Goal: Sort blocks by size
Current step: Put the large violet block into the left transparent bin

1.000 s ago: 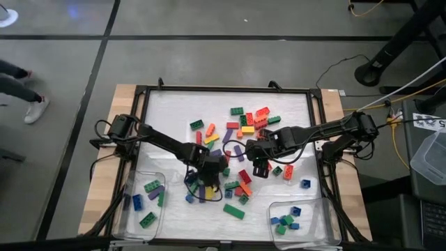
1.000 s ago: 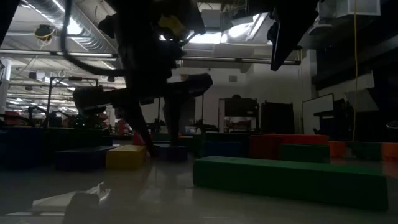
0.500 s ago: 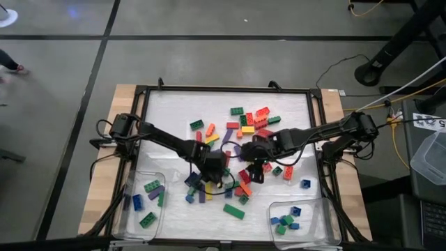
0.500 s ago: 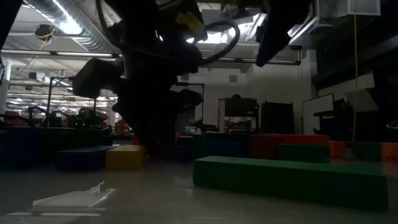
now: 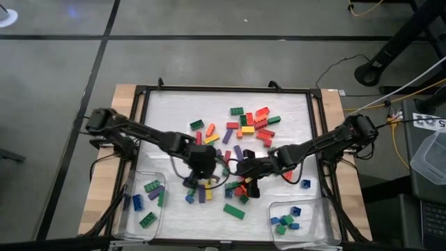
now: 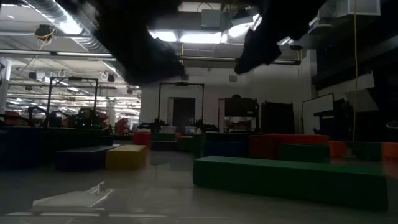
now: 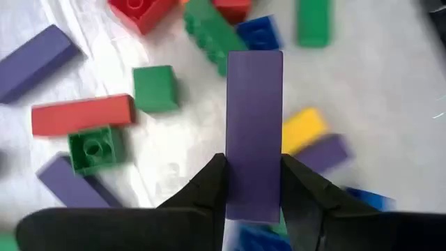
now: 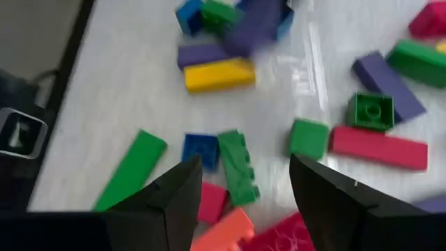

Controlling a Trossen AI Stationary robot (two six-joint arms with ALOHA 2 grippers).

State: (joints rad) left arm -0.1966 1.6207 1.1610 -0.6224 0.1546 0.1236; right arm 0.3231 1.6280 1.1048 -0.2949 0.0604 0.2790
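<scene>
1. Left pincer: closed on a long purple block, one finger against each long side; the block projects forward past the fingertips, lifted above the desk.
2. In the high view, the left pincer sits over the near-centre block pile.
3. Right pincer: fingers spread wide, holding nothing, above a green block and a small blue block.
4. In the high view, the right pincer is just beside the left one.
5. Loose blocks scatter across the white desk.
6. Two clear trays at the near edge hold sorted blocks: left tray, right tray.
</scene>
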